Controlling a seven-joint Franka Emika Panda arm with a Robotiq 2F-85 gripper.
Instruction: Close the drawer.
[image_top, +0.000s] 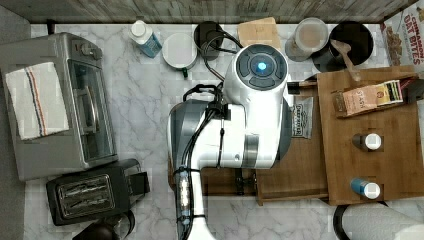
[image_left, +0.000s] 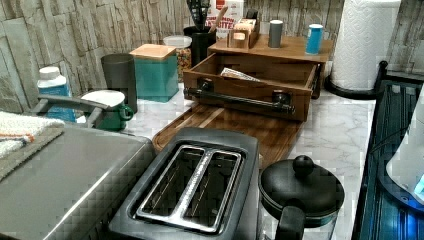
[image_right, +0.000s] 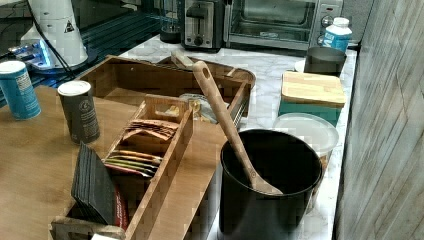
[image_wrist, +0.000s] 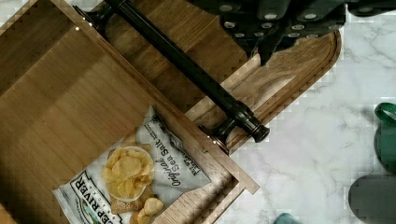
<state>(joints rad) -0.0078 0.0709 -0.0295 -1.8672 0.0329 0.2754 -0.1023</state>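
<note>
From my remote station, the shallow light-brown bamboo drawer (image_left: 250, 85) stands pulled well out of the wider wooden cabinet (image_left: 295, 49), its long dark metal handle (image_wrist: 187, 70) facing the toaster side of the marble bench (image_left: 340, 135); closing it is, by my reading, all still to do. Going left to right in the top view: a silver toaster oven (image_top: 55, 105) with a folded striped cloth (image_top: 36, 100) on top, a black two-slot toaster (image_top: 85, 195) below it, then my white robot arm (image_top: 250, 115) hanging over the drawer's front. In the wrist view the dark pincer (image_wrist: 275, 18) hovers above the darker round-cornered wooden tray (image_wrist: 299, 70) just beyond the handle, touching nothing I can see; whether its fingers are parted or together I cannot tell. A bag of potato chips (image_wrist: 135, 172) lies flat in one drawer corner, low enough, I judge, not to catch. The tray lies under the drawer front and looks no obstacle. Further right sit the two shakers (image_top: 367, 141) on the cabinet top and a black utensil pot (image_top: 350, 42).
</note>
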